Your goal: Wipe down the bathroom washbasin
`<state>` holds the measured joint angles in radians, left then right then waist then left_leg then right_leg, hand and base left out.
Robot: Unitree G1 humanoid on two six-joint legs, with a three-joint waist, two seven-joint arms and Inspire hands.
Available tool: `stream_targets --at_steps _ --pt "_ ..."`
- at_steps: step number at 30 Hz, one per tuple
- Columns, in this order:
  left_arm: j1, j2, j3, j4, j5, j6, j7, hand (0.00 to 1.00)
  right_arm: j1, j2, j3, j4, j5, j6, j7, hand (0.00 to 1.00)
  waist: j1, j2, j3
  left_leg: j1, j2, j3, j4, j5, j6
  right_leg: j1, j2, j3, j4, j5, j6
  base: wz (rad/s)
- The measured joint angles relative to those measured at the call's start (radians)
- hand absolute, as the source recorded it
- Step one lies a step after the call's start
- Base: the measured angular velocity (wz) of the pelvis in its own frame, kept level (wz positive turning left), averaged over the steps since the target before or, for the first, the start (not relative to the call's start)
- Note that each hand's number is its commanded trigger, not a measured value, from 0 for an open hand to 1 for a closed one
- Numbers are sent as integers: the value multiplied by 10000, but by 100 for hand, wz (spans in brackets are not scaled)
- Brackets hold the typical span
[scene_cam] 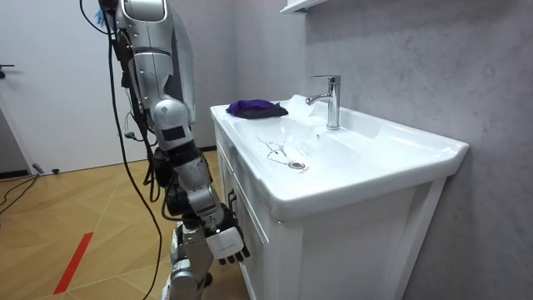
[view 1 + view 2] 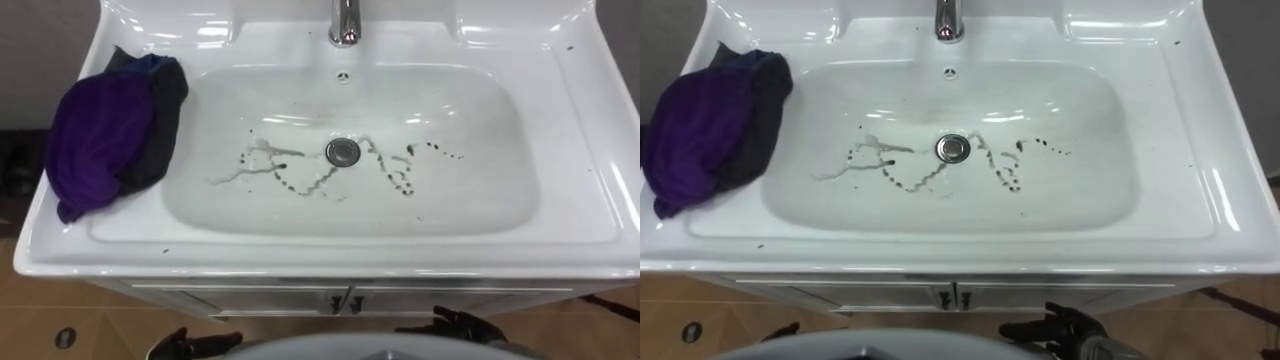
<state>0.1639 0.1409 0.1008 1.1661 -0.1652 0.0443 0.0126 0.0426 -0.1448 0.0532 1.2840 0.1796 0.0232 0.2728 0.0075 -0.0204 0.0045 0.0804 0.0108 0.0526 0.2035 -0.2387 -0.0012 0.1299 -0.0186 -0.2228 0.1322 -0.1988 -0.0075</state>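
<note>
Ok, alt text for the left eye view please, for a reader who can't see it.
A white basin seen from above, with dark squiggly stains around its drain. A bunched purple cloth lies on the left rim, and a chrome faucet stands at the back.

basin (image 2: 580, 200) white | streaks (image 2: 290, 180) dark | cloth (image 2: 100, 140) purple over dark grey | tap (image 2: 344, 20) chrome

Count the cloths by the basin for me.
2, it seems: a purple cloth on the left ledge, and a dark cloth partly under it. More may be hidden beneath.
</note>
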Motion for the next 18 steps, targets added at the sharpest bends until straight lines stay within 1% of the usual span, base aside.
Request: stream_targets --at_steps 2,6,8,10,11,13,14,16,18 --pt "85 -47 122 0 -16 0 101 0 -2 -6 6 21 25 -1 -12 0 29 4 3 -5 -5 19 4 0 0 9 -6 -9 -1 -2 3 3" --pt "255 -60 241 -5 -17 6 504 0 -3 -7 0 47 70 5 -112 0 94 44 -20 -21 -9 18 30 0 1 19 -12 -17 -1 -8 7 0" --pt "272 -58 676 0 12 26 676 0 0 -12 -32 45 43 7 -118 0 202 65 -27 -50 -10 3 33 0 1 33 -11 -11 1 -10 5 2" --pt "250 -34 1423 1 -2 27 1067 0 2 -50 -87 99 42 29 -108 0 265 102 -35 -15 -38 -88 39 6 10 121 -32 -92 -1 -27 20 11" --pt "246 -29 1564 0 -3 26 1181 0 0 -56 -89 117 42 36 -111 0 269 115 -33 18 -52 -106 41 6 12 153 -48 -159 -1 -39 27 17" --pt "227 -3 2002 -20 -9 10 1670 0 38 -81 -157 126 31 10 -118 0 289 134 -2 161 -96 -148 61 11 20 308 -97 -297 -2 -70 66 15" --pt "226 -2 2126 -55 -11 4 1785 0 37 -86 -163 130 27 8 -128 0 309 139 3 185 -97 -142 47 11 20 328 -101 -294 4 -75 69 4" --pt "244 52 2476 -164 -157 -17 2356 0 36 -117 -162 137 27 -2 -218 0 370 187 7 193 -97 -139 12 16 29 333 -100 -274 8 -83 69 0" --pt "240 55 2732 -304 -217 -77 2836 0 59 -132 -160 138 32 -8 -227 0 515 202 10 188 -94 -146 8 17 30 336 -97 -275 11 -83 68 0"
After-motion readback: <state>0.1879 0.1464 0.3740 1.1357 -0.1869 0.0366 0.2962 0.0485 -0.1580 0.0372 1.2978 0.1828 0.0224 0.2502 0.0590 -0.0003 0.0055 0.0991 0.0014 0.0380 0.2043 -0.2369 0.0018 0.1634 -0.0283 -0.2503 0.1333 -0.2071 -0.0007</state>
